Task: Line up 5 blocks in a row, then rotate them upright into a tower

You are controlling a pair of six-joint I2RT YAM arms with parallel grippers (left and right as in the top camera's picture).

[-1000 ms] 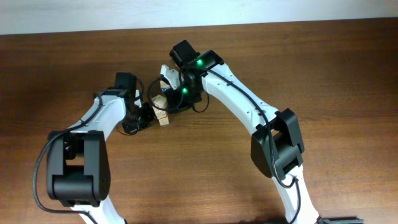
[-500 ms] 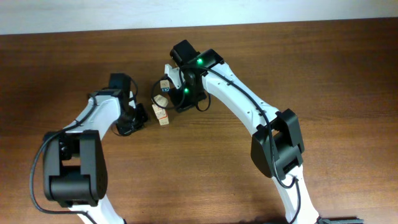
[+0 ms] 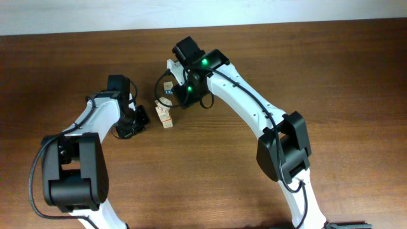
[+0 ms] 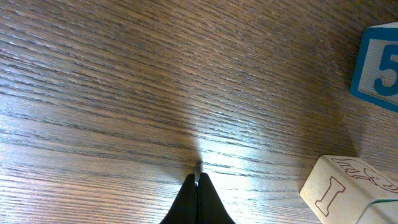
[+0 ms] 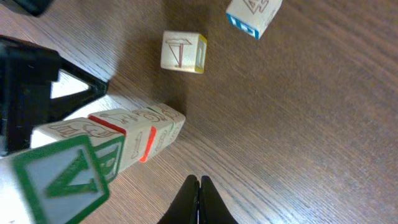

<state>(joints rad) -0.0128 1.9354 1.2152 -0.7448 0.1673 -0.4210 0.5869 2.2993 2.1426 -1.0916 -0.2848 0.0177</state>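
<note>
Blocks (image 5: 134,140) stood stacked in a tower on the table (image 3: 331,70), left of its middle and a little nearer its far edge. A lone block (image 5: 182,51) stood apart from them. The left arm (image 3: 95,117) came in from the near-left corner, sharply bent at the elbow. Its left gripper (image 4: 198,182) was clenched on nothing and pointed down at bare wood near a blue-faced cube (image 4: 379,62). The right arm (image 3: 248,102) arched long from the near edge (wrist tipped steeply down), its right gripper (image 5: 199,183) pinched shut, empty, beside the tower.
</note>
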